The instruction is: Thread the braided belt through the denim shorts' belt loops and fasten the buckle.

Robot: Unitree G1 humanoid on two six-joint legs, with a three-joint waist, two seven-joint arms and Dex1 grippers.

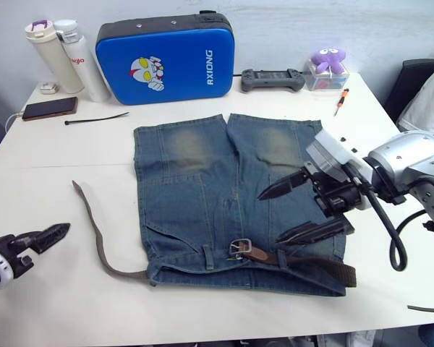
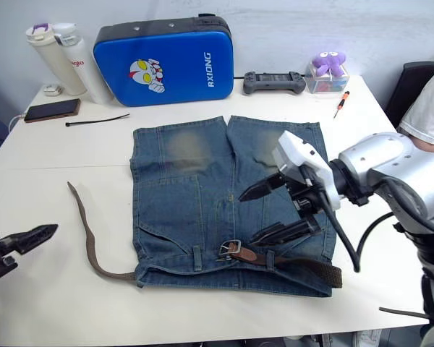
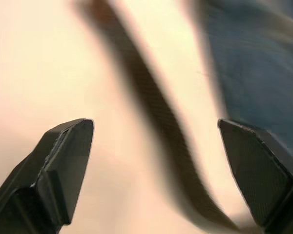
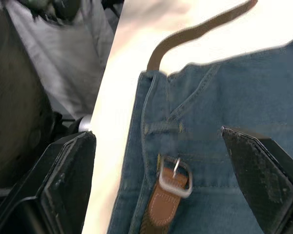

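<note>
The denim shorts (image 1: 202, 188) lie flat on the white table with the waistband at the near edge. The braided belt (image 1: 101, 253) runs through the waistband, and its free tail curves out over the table to the left. The buckle (image 1: 239, 249) and its tan leather end rest on the waistband, beside a belt loop (image 1: 207, 256). My right gripper (image 1: 273, 216) hovers open well above the shorts, right of the buckle (image 4: 175, 176), holding nothing. My left gripper (image 3: 156, 131) is open low at the near left, above the belt tail (image 3: 151, 107) and apart from it.
A blue case (image 1: 166, 58), two bottles (image 1: 54, 54), a phone (image 1: 49, 108), a black cable tie (image 1: 94, 118), a controller (image 1: 272, 79), a purple plush (image 1: 328, 61) and a screwdriver (image 1: 340, 100) line the far side. A person's white sleeve (image 2: 430, 108) shows at the right edge.
</note>
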